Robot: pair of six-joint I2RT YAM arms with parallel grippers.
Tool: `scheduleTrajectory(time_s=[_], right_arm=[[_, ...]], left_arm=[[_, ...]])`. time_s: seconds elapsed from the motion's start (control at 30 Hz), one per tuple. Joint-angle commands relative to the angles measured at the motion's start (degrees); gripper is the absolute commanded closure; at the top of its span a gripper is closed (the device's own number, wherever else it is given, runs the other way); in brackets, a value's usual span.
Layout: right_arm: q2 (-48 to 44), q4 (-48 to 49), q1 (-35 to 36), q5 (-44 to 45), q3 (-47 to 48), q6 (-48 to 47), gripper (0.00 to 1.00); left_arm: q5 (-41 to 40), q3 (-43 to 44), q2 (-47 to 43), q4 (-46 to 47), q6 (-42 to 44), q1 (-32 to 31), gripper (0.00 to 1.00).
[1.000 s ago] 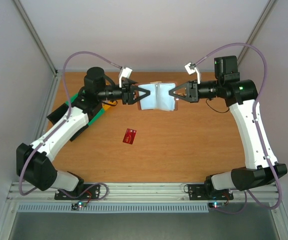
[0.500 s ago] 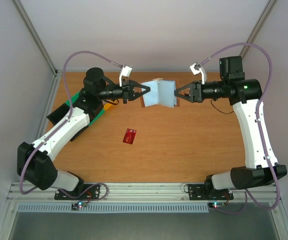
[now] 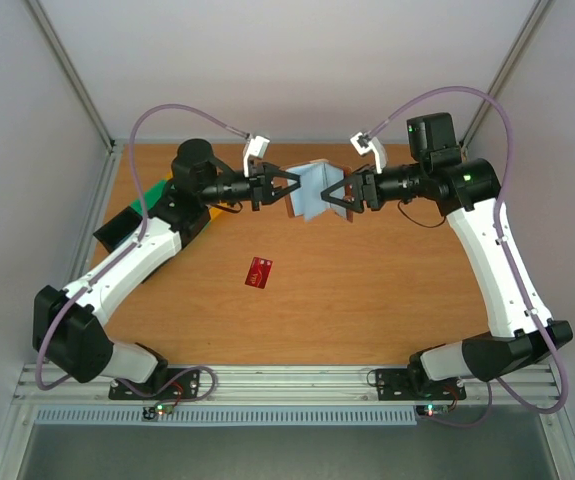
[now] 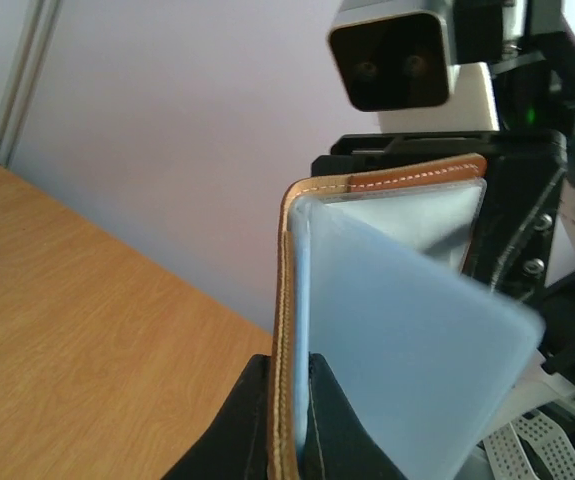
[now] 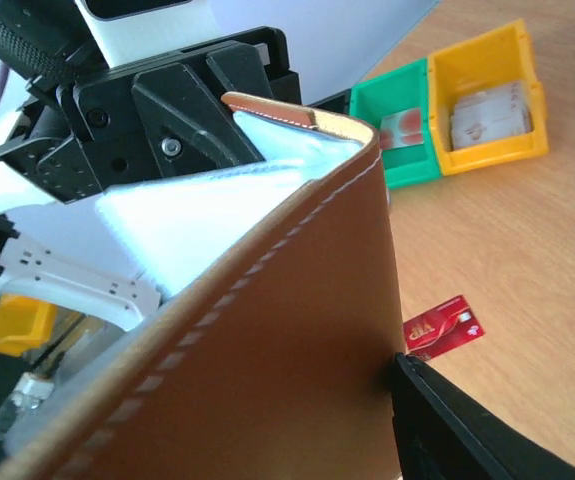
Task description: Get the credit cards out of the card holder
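**Card holder**: hanging half-open in the air above the far middle of the worktop. The brown outside and pale inside are showing, the spine is standing roughly upright, and the flaps are fanning out between the two arms.

**Left tool**: pinching the edge of the holder's left cover, fingers pressed together on it.

**Right tool**: standing spread at the right flap, seemingly not clamping it.

**Credit card**: one red card, lying flat on the worktop towards the bases, well apart from the holder. No cards are showing in the pockets.

**Judgement:** the left tool is anchoring the holder. The right tool is sitting nearest the open flap, so it is probably the one drawing next.
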Motion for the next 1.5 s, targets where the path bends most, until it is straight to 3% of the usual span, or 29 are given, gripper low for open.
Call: scheduleTrajectory(time_s=[0.0,0.17,0.4,0.5,0.6,0.7,0.77,0.83,0.97,1.0,1.03,1.07,1.1,1.13,1.27,1.47], right_arm=[[0.0,2.62,0.96,4.13,-0.25,1.55,0.4],[1.17,2.2,1.94,12.06,-0.21,3.26,0.36],[2.08,6.78,5.65,21.93,-0.72,9.24,0.24],[3.22,8.38,6.88,24.76,-0.77,11.19,0.24],[4.22,8.11,6.89,27.53,-0.62,12.26,0.33],[4.57,6.03,6.24,30.18,-1.42,12.54,0.43],[4.4,4.75,4.8,30.08,-3.47,13.12,0.5],[3.72,4.59,2.92,27.95,-6.77,13.7,0.62],[3.26,6.87,0.52,21.56,-13.93,14.12,0.97],[3.47,7.13,-0.07,20.4,-15.01,14.4,0.99],[4.01,7.38,-0.65,19.39,-16.22,14.55,0.99],[4.8,7.23,-1.58,18.33,-17.15,14.95,0.99],[6.23,6.51,-2.82,17.26,-17.82,15.5,0.99],[7.97,5.12,-4.14,16.01,-18.19,15.98,0.99],[15.33,0.86,-5.68,18.56,-19.49,16.3,0.99],[23.32,4.9,-5.76,12.32,-21.73,15.78,0.99]], left_arm=[[-3.98,2.75,0.27,-1.64,1.91,-0.28,1.0],[-5.19,3.59,0.26,-3.54,1.94,-0.73,1.0],[-15.66,7.1,0.25,-16.37,2.76,-2.9,1.0],[-17.42,7.92,0.79,-18.13,4.05,-4.28,1.0],[-19.68,8.55,1.45,-20.8,4.36,-4.41,1.0],[-27.5,10.49,2.66,-29.39,4.66,-4.36,1.0],[-28.26,11.12,3.79,-33.2,6.53,-4.26,1.0],[-24.51,10.18,4.61,-33.46,9.24,-4.23,1.0],[-19.54,9.25,6.86,-30.97,10.95,-4.11,1.0],[-19.08,9.59,7.76,-31.06,11.1,-4.08,1.0],[-19.47,9.9,8.56,-31.52,10.99,-3.99,0.96],[-20.95,9.95,9.2,-32.46,11.16,-3.71,0.75],[-23.27,9.41,9.48,-33.2,11.62,-3.29,0.22],[-26.7,8.27,9.57,-33.87,12.68,-2.74,0.03],[-40.36,3.06,7.58,-36.89,15.81,1.83,0.01],[-44.11,-4.09,2.23,-35.97,19.71,3.77,0.01]])
